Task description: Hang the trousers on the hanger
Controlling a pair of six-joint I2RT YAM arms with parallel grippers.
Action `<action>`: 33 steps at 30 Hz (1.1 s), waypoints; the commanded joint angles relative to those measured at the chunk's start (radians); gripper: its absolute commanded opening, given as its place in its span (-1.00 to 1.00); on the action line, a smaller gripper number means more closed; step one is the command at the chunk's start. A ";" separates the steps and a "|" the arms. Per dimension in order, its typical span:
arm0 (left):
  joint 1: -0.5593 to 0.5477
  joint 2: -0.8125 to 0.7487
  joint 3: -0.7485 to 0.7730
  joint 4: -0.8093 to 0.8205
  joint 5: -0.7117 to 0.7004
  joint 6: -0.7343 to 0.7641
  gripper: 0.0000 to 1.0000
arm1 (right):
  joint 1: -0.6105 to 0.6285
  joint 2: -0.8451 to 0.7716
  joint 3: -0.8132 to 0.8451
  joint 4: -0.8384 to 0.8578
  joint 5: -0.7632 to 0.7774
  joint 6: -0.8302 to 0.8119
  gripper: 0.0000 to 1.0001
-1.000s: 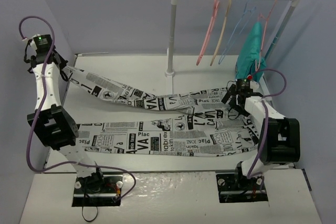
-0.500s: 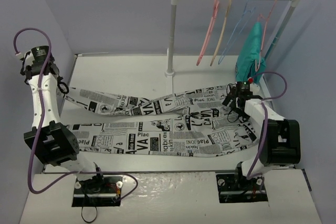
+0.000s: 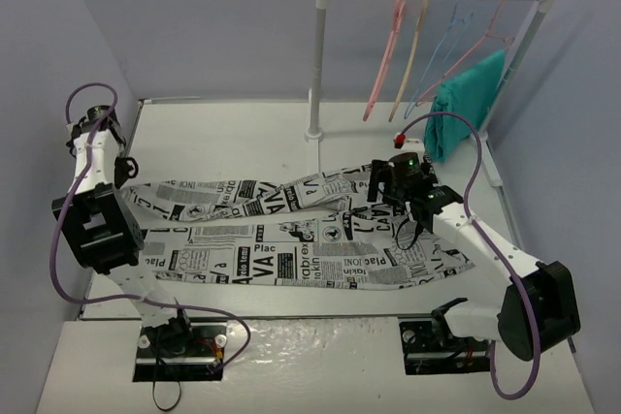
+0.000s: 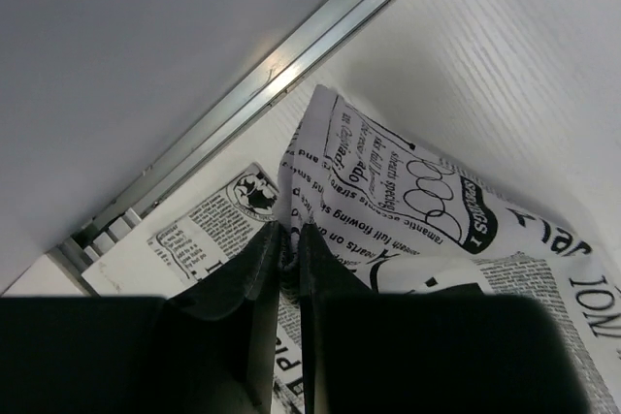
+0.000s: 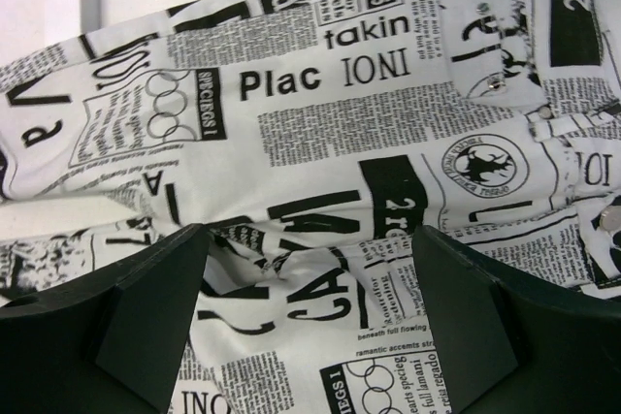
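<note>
The trousers point(image 3: 291, 239), white with black newspaper print, lie spread across the table with the two legs running left. My left gripper point(image 3: 120, 174) is shut on the end of the far leg at the table's left edge. In the left wrist view the fingers point(image 4: 289, 239) pinch a fold of the printed fabric point(image 4: 408, 181). My right gripper point(image 3: 388, 183) is open and empty just above the trousers near their right end, and its wrist view shows the jaws point(image 5: 309, 235) wide apart over wrinkled print point(image 5: 320, 94). The thick pink hanger point(image 3: 386, 55) hangs bare on the rail.
A white clothes rack point(image 3: 315, 65) stands at the back of the table. Beside the pink hanger on its rail hang a tan hanger point(image 3: 412, 50), a thin blue wire hanger point(image 3: 441, 50) and a teal garment point(image 3: 466, 99). Grey walls close in on the left and right.
</note>
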 commanded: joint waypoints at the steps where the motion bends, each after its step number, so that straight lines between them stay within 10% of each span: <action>1: 0.011 0.065 0.297 -0.069 0.058 0.026 -1.00 | 0.055 -0.038 -0.004 0.025 0.046 -0.046 0.66; 5: 0.005 0.272 0.617 -0.187 0.090 0.019 -1.00 | 0.064 -0.051 -0.012 0.022 0.054 -0.043 0.66; 11: 0.005 0.472 0.864 -0.245 0.209 0.010 -0.20 | 0.073 -0.056 -0.005 0.016 0.059 -0.043 0.72; 16: -0.011 0.368 0.686 -0.157 0.300 0.027 -0.03 | 0.092 -0.064 0.008 0.005 0.055 -0.056 0.75; 24: -0.029 -0.085 -0.108 0.235 0.439 -0.127 -0.02 | 0.112 -0.096 -0.006 0.003 0.032 -0.077 0.75; 33: -0.051 0.024 -0.197 0.333 0.524 -0.165 -0.03 | 0.127 -0.108 -0.058 0.006 0.026 -0.069 0.77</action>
